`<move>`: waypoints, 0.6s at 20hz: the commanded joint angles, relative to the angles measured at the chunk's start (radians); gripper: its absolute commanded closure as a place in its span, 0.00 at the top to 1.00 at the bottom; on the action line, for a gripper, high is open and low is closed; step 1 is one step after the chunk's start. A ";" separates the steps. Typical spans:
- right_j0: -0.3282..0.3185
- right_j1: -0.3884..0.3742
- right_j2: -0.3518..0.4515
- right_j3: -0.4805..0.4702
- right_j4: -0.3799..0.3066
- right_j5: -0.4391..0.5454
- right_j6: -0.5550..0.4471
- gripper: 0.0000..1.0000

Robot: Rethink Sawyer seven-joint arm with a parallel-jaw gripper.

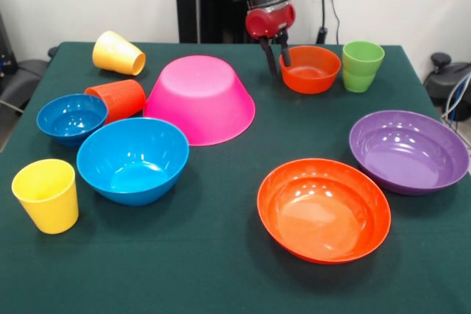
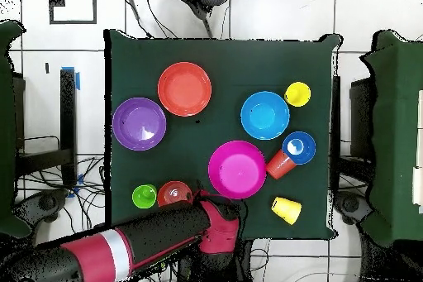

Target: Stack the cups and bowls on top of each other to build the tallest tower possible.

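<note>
Mostly glossy round bowls (image 1: 133,159), tapered cups (image 1: 45,195).

The robot is a thick, rounded arm (image 2: 124,246) in deep red and black, its segments tube-shaped. Seen from above, a pale grey band rings the red section partway along, with black housing on the gripper side of it. In the front view the wrist is a black cylinder with a silver ring around its lower edge, capped by a glossy red rounded housing. Below that hangs the end effector (image 1: 277,55), two slim dark fingers (image 1: 285,55).
</note>
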 commanded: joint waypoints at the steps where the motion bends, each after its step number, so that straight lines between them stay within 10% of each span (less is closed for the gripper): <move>1: -0.014 0.070 0.091 -0.021 0.074 -0.048 -0.315 1.00; 12: -0.025 0.239 0.077 -0.112 0.107 -0.022 -0.340 1.00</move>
